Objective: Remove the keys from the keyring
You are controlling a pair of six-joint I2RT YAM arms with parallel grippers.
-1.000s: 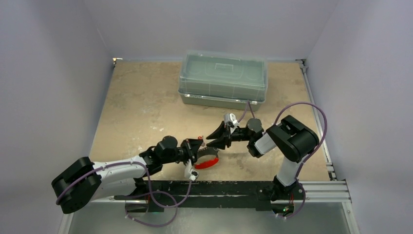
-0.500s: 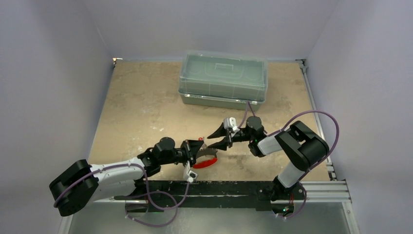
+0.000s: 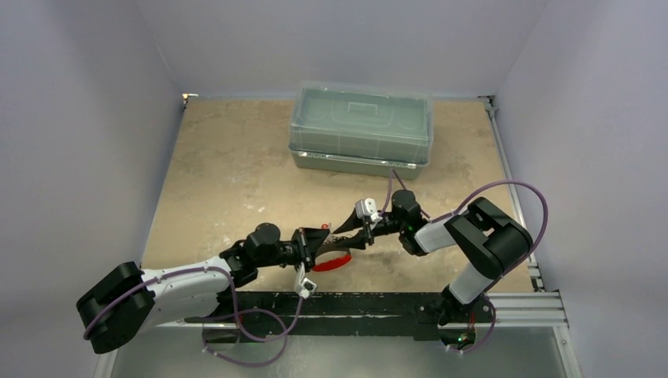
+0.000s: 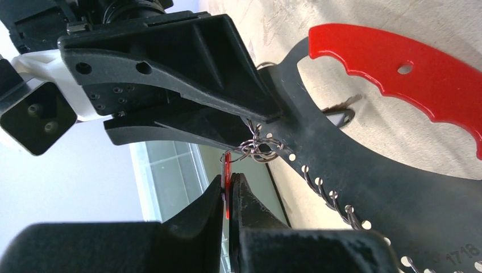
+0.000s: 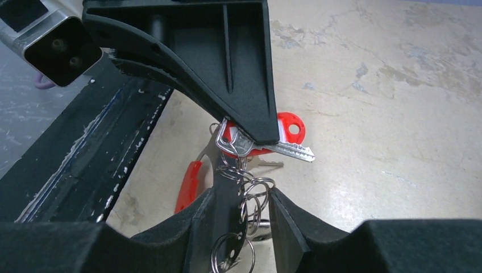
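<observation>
Nearly tip to tip: left jaws pressed together on the red-headed key (image 5: 289, 128); right jaws part open around the keyring (image 4: 364, 187) and its wire loops (image 5: 256, 190). Wire rings (image 5: 267, 164) bunched between both sets of jaws. Keyring's red crescent edge hanging beyond, over the bench (image 5: 398, 114), near its black front rail (image 5: 85, 153).

From above we see soft, even light on the keyring (image 3: 335, 261), with only soft-edged shadows on the table (image 3: 228, 173) beside it. In the left wrist view the keyring's red edge is crisp and vivid, while the table behind it stays beige and the left gripper (image 4: 227, 185) in front of it is dark. In the right wrist view the right gripper (image 5: 241, 196) below the keyring is blurred and shadowed, the keys (image 5: 287, 149) above it sharp and glinting.
</observation>
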